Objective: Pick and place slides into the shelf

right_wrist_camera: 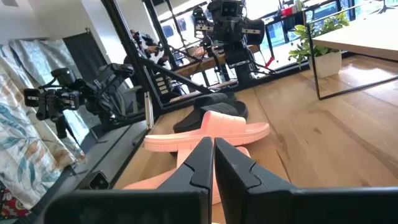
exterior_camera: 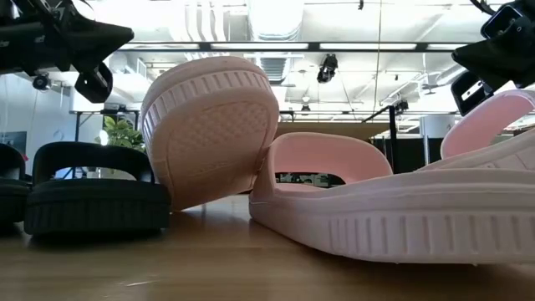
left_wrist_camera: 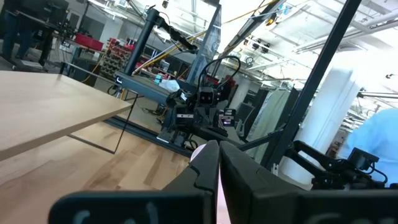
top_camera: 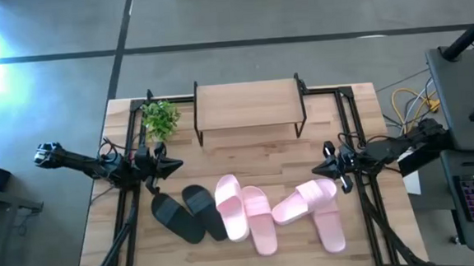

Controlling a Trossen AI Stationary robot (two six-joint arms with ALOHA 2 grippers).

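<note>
In front of the shelf, on the near half of the wooden table, the slides lie in a loose row. Two black slides sit side by side, down and to the left of the shelf. Just beside them lies a pair of pink slides, directly before the shelf's middle. Two more pink slides lie before the shelf's right end, one resting across the other. The shelf's top board is bare, and what lies on its lower level cannot be told.

The left gripper hovers off the shelf's left front corner, above the black slides, its fingers pressed together and holding nothing. The right gripper hovers off the shelf's right front corner, just above the crossed pink pair, its fingers also closed on nothing. A small potted plant stands just beside the shelf's left end.
</note>
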